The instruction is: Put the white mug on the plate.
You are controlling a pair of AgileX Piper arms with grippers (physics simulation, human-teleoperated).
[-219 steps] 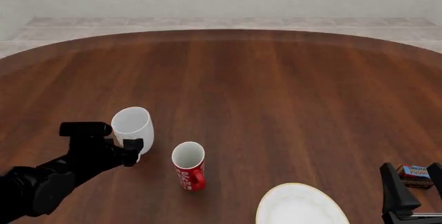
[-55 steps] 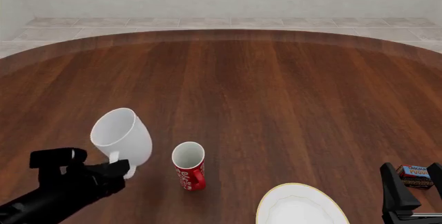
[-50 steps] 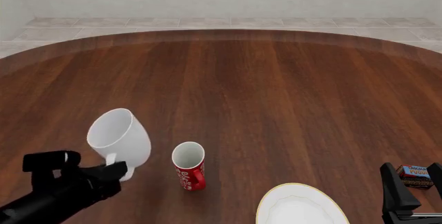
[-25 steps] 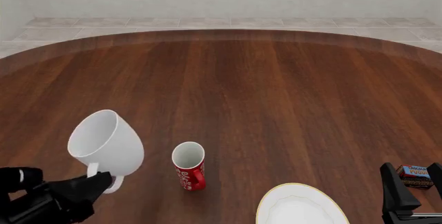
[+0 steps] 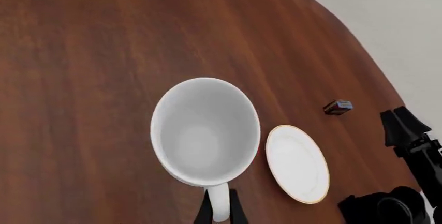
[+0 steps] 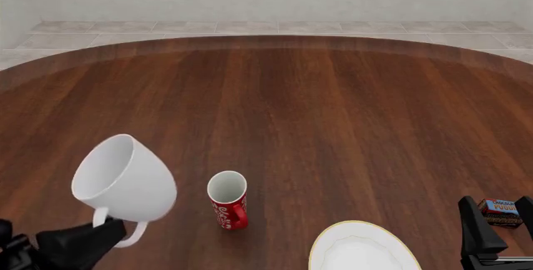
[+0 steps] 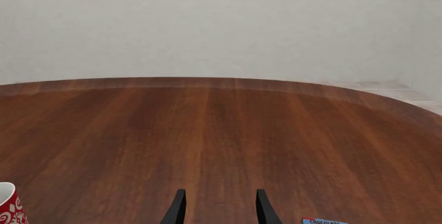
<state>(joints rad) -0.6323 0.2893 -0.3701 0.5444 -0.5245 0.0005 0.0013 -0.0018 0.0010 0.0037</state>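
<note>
The white mug (image 6: 125, 179) hangs in the air at the front left, tilted with its mouth toward the left. My left gripper (image 6: 107, 237) is shut on its loop handle from below; the left wrist view looks straight into the white mug (image 5: 205, 131), with my left gripper (image 5: 219, 214) pinching the handle. The plate (image 6: 362, 251), white with a thin yellowish rim, lies at the front edge right of centre; it also shows as the plate (image 5: 297, 163) beside the mug. My right gripper (image 6: 496, 204) stands open at the front right, and my right gripper (image 7: 220, 193) holds nothing.
A red mug (image 6: 227, 200) with white lettering stands upright between the white mug and the plate; its edge shows as the red mug (image 7: 7, 206). A small chocolate box (image 6: 501, 212) lies by the right gripper. The round wooden table (image 6: 333, 108) stretches ahead.
My left gripper has lifted the white mug and drawn it nearer and leftward. The mug now tilts more and looks larger. The right arm, red mug and plate have not moved.
</note>
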